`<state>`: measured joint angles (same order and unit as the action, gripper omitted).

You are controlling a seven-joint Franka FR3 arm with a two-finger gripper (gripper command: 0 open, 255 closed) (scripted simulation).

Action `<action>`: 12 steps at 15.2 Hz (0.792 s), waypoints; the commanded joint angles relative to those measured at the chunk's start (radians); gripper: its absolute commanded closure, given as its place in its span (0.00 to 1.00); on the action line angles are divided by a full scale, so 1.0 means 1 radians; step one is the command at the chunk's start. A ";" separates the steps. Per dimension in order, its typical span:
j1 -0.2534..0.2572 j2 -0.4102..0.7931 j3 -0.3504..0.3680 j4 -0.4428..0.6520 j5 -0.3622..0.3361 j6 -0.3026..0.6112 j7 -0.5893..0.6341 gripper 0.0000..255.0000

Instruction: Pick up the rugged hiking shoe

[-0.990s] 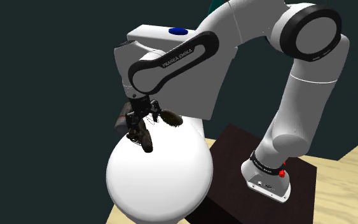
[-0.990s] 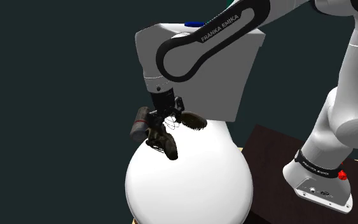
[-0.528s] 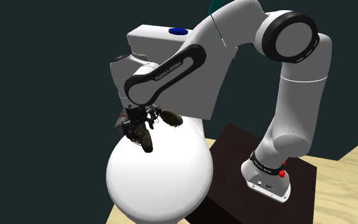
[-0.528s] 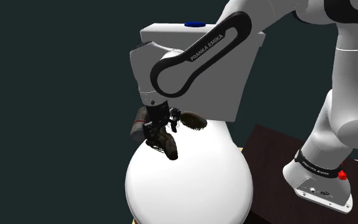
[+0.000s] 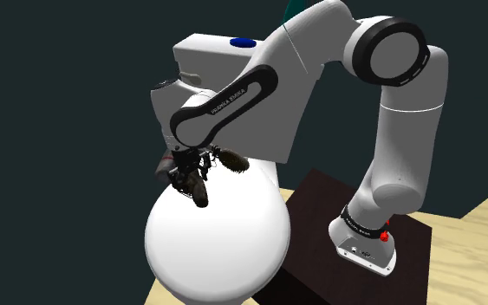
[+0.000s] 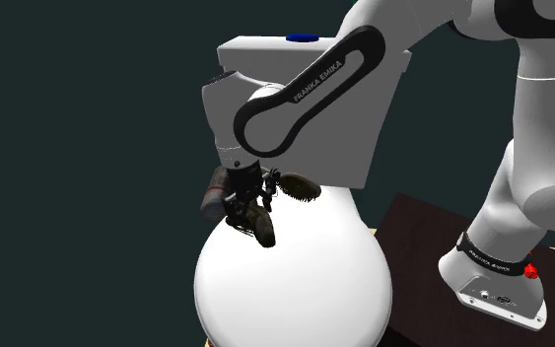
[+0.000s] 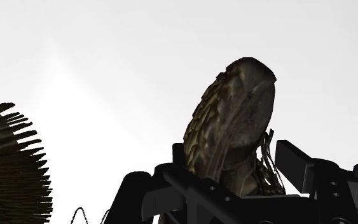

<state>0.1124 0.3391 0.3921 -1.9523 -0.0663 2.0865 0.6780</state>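
Observation:
A dark brown hiking shoe (image 5: pixel 198 194) (image 6: pixel 261 229) lies on top of a white rounded table (image 5: pixel 216 251) (image 6: pixel 295 296), its toe pointing away from the hand. My black gripper (image 5: pixel 185 175) (image 6: pixel 242 203) comes down onto the shoe's ankle end. In the wrist view the shoe (image 7: pixel 234 121) rises between the two fingers, and the gripper (image 7: pixel 225 186) is still open around its rear part.
A dark bristly brush-like thing (image 5: pixel 233 161) (image 6: pixel 298 187) (image 7: pixel 9 165) lies just beside the shoe. A brownish cylinder (image 5: pixel 164 165) (image 6: pixel 216 192) sits on its other side. A large white block (image 5: pixel 276 113) stands behind the table. The dark stand (image 5: pixel 320 208) rests on a wooden floor (image 5: pixel 476 234).
The hand has shifted slightly toward the shoulder view's left and settled lower over the shoe. The fingers are still open around it. The shoe has not moved.

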 commanded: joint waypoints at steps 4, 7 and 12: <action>0.000 0.001 0.000 -0.003 0.000 0.001 -0.001 1.00; -0.001 -0.006 0.002 0.003 0.004 -0.012 -0.001 1.00; -0.006 -0.043 0.008 0.025 0.019 -0.068 -0.009 1.00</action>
<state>0.1069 0.3018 0.3990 -1.9332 -0.0495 2.0292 0.6703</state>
